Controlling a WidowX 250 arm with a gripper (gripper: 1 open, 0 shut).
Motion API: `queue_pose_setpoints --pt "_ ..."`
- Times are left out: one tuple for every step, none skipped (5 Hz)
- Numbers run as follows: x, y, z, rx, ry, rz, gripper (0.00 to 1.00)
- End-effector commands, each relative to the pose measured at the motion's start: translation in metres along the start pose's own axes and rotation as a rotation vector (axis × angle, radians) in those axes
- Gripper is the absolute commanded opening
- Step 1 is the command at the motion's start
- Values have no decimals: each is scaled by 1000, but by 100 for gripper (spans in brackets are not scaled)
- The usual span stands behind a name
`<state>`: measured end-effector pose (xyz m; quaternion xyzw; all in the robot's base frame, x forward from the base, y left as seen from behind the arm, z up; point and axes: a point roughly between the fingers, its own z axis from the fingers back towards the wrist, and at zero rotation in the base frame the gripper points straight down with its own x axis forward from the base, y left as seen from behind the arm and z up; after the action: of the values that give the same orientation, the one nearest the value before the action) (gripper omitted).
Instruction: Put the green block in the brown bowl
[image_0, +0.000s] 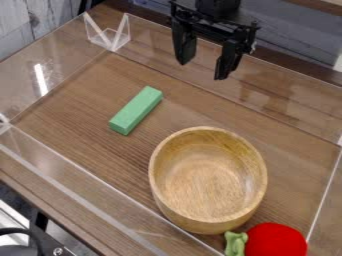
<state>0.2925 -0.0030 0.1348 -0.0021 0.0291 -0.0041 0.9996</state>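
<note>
The green block (136, 110) lies flat on the wooden table, left of centre, angled diagonally. The brown bowl (209, 179) stands upright in the lower right part of the view, and nothing shows inside it. My gripper (203, 58) hangs at the top centre, pointing down, above and to the right of the block and well apart from it. Its dark fingers (225, 62) stand spread with nothing between them.
A red round toy with green leaves (271, 243) sits at the bottom right, just in front of the bowl. Clear plastic walls (60, 60) fence the work area on all sides. A clear bracket (107, 33) stands at the back left.
</note>
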Motion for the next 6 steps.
queue_pose_setpoints --pt "-3 4 -13 -1 24 35 100" --pt "-9 18 -19 6 13 76 100" --pt "-22 41 -16 11 -11 102 100" --pt "-34 68 -19 18 -35 103 100" --pt "-38 86 -33 21 -59 77 100" --pt "-36 93 -50 18 -66 67 100"
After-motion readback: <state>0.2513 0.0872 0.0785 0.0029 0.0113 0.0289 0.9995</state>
